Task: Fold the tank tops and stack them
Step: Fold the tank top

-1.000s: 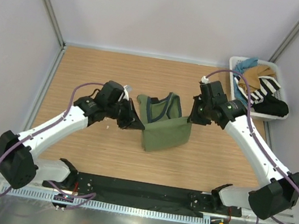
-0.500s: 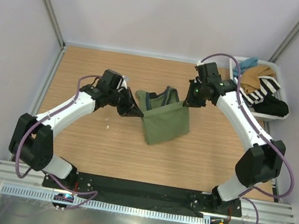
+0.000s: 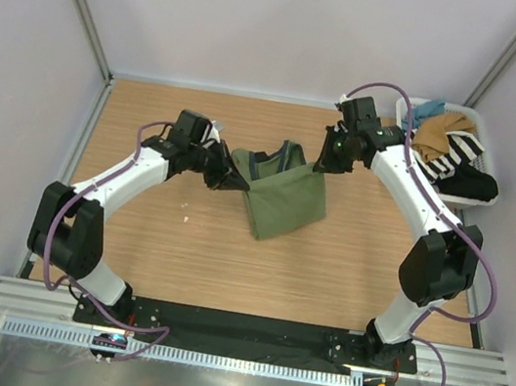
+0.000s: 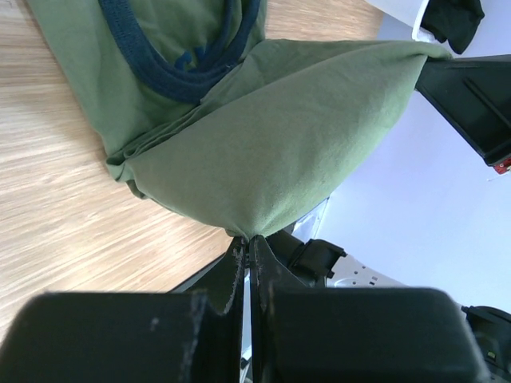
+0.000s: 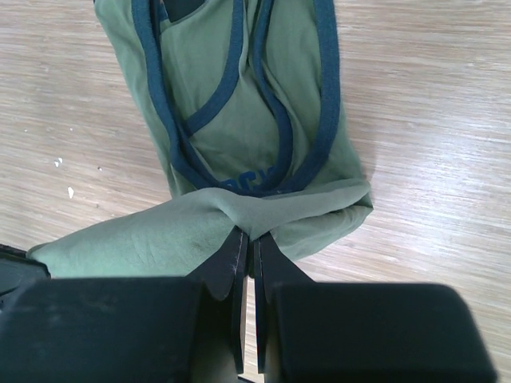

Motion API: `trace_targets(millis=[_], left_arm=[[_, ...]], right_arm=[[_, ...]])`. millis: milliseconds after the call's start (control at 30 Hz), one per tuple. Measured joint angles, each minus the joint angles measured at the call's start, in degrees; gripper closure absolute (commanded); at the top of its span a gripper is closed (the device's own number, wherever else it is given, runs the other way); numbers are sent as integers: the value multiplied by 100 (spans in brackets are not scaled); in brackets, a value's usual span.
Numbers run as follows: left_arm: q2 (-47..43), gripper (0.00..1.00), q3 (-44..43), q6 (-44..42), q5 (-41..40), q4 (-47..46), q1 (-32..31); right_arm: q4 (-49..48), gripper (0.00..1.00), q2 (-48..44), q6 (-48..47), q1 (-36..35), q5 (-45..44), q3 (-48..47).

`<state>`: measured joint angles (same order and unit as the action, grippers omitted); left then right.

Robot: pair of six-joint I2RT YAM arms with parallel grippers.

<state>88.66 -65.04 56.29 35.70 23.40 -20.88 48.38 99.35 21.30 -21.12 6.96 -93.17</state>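
**A:** Wood-grain table (image 3: 354, 269) comes first, nearest the arm bases. What lies on it?

**B:** One olive top (image 3: 285, 208), about mid-table, between the two arms. Its near part rests on the wood as a doubled panel, with one corner pointing back toward the bases.

**A:** And the upper edge of that panel?

**B:** It is lifted off the wood and drawn fairly taut between the arms. The left fingers (image 3: 230, 181) are closed tight on its left corner. In the left wrist view the cloth fans out from a pinch right at the tips.

**A:** The other side?

**B:** A little farther back, the right fingers (image 3: 320, 166) are clamped on the right corner. The right wrist view shows a small gather of olive cloth caught between the tips.

**A:** What sits under the raised edge?

**B:** The top's blue-trimmed neck and armholes, lying flat on the table just beyond and partly below the held fold.

**A:** And farther off?

**B:** A white basket (image 3: 401, 118) stands at the far right corner, well apart from the olive top. The tan top (image 3: 436, 134) lies crumpled in it. A striped garment (image 3: 458, 152) is beside the tan top, and a black garment (image 3: 472, 184) hangs over the basket's near rim. A bit of blue cloth (image 3: 429, 108) shows at the back.
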Motion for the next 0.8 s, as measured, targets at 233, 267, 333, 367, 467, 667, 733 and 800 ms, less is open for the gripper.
trace_targets(millis=[233,267,333,367,467,667,733,800], left_arm=[[-92,100,11,0,15,20,0],[-160,100,26,0,15,15,-2],[-352,100,103,2,13,17,-35],[-442,100,136,4,13,24,-55],[-798,100,315,15,-7,15,-216],[-1298,100,831,85,-142,26,-695],[-1425,100,981,179,-247,48,-940],[-1552,100,1086,254,-382,63,-1217]], right_arm=[[2,99,-302,7,0,76,153],[-7,99,-396,15,0,83,195],[7,99,-592,35,0,111,291],[9,99,-717,50,0,129,356],[-26,98,-1167,107,0,210,721],[94,98,-2192,201,-2,339,1812],[181,98,-2492,234,-2,356,2098],[243,98,-2761,262,-2,363,2347]])
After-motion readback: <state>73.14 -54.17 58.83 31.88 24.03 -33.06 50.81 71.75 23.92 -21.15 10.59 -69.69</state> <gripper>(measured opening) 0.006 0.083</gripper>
